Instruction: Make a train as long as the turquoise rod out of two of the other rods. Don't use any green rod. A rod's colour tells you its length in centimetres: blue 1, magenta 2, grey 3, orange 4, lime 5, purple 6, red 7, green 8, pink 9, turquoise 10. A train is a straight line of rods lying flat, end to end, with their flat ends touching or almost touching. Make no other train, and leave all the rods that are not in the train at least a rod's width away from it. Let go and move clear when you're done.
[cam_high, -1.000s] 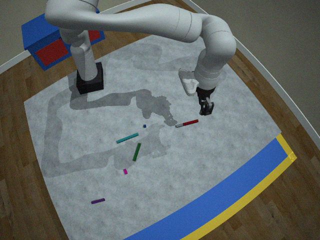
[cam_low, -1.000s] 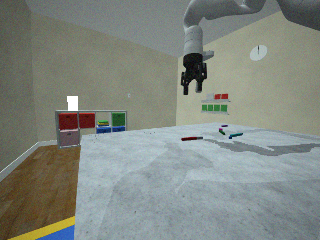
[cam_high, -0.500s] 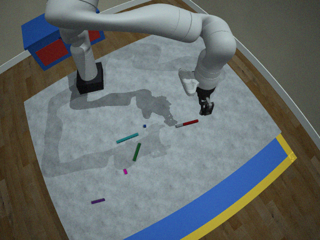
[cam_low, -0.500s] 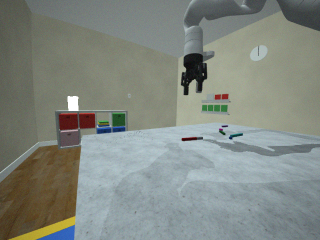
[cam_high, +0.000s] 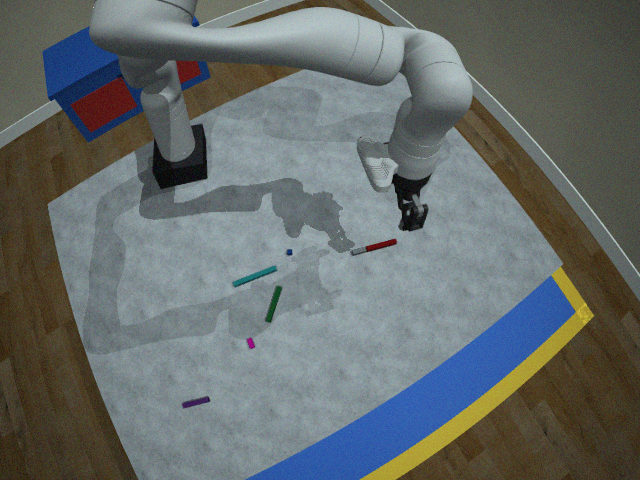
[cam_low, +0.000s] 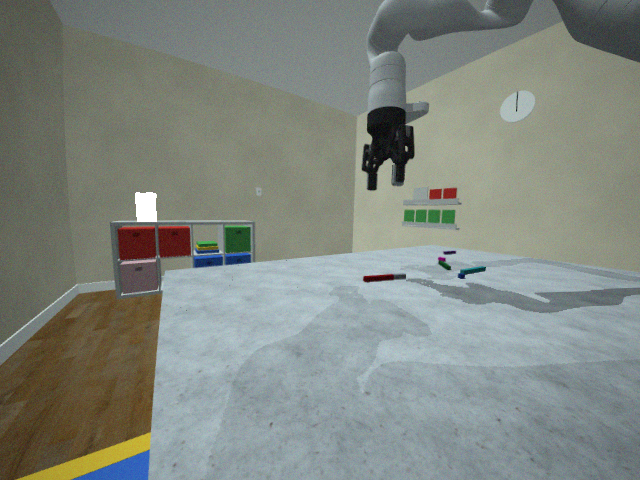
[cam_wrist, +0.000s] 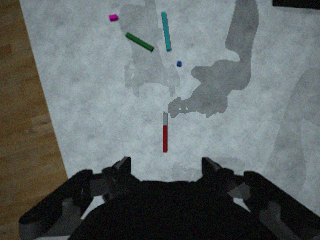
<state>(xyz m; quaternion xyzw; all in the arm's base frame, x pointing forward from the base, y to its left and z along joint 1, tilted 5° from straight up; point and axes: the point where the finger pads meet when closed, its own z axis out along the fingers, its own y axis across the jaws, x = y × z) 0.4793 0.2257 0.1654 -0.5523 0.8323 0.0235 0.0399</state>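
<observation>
below the open pincer (cam_low: 383, 181), red rod (cam_low: 377, 277), grey rod (cam_low: 399, 276)

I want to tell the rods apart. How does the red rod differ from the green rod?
The red rod touches the grey rod end to end; the green rod lies alone. Red is shorter than green. Red points almost across the top view, green steeply. Both lie flat on the mat.

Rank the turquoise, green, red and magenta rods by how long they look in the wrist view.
1. Turquoise rod
2. Green rod, slightly shorter
3. Red rod, though it lies nearer the camera
4. Magenta rod, clearly shortest
</observation>
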